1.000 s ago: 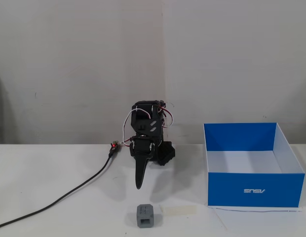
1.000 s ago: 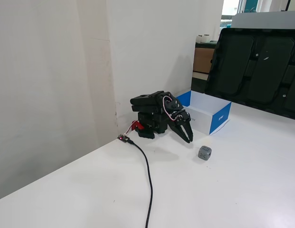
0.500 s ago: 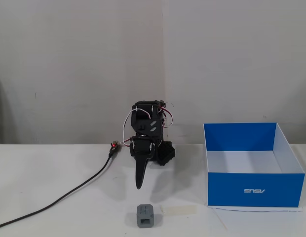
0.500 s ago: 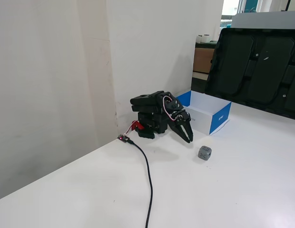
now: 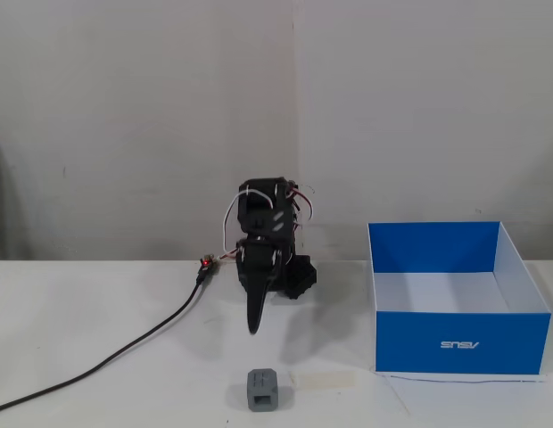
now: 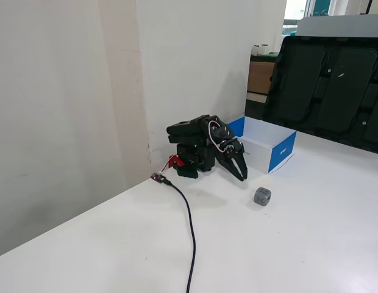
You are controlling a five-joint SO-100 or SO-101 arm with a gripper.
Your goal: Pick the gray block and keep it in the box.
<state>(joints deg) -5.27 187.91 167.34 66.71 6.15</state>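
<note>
The gray block [image 5: 264,390] sits on the white table near the front edge; it also shows in the other fixed view [image 6: 262,196]. The blue box [image 5: 459,343] stands open to the right of the arm, with a white floor and nothing visible inside; its blue wall also shows in the other fixed view [image 6: 281,156]. The black arm is folded back by the wall. My gripper [image 5: 254,326] hangs point down with its jaws together and holds nothing. It is behind and slightly above the block, clearly apart from it, as the other fixed view [image 6: 242,176] also shows.
A pale beige tape strip [image 5: 326,380] lies flat just right of the block. A black cable [image 5: 125,352] runs from the arm's base across the table to the left. Large black trays [image 6: 326,79] lean at the back beyond the box.
</note>
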